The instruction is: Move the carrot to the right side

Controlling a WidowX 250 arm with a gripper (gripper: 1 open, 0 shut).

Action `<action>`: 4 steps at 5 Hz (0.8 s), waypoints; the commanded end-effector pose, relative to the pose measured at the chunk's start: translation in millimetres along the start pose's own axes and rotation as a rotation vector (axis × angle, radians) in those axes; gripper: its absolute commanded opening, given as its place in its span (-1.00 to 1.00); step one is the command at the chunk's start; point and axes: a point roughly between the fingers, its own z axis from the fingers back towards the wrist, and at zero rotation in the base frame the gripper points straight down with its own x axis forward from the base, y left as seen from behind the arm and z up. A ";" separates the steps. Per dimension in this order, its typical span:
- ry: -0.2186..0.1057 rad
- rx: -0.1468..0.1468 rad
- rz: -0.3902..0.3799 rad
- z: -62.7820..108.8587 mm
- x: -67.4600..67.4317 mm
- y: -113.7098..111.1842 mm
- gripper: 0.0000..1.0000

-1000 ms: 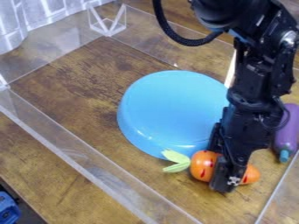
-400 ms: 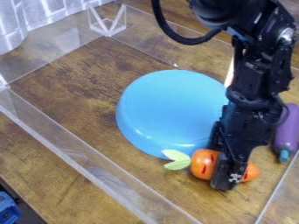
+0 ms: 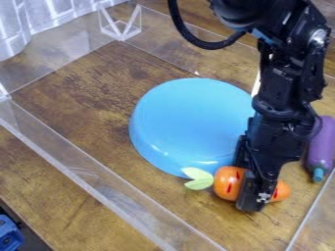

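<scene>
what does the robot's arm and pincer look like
The arm is glossy black and bulky, with rounded joint housings and a thick black cable looping out near the top. The pincer is dark too, narrow and angular with rough-looking edges; its finer details are too blurred to tell.

The round blue plate (image 3: 190,125) looks like smooth plastic (a little glossy). The brown wooden tabletop (image 3: 89,93) seems more matt.
</scene>
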 end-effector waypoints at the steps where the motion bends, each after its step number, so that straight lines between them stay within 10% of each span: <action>1: -0.005 -0.002 0.030 -4.0 -13.7 11.7 -1.00; 3: -0.016 -0.006 0.037 -4.4 -13.0 12.0 -1.00; 4: -0.023 -0.001 0.054 -1.7 -13.6 11.7 1.00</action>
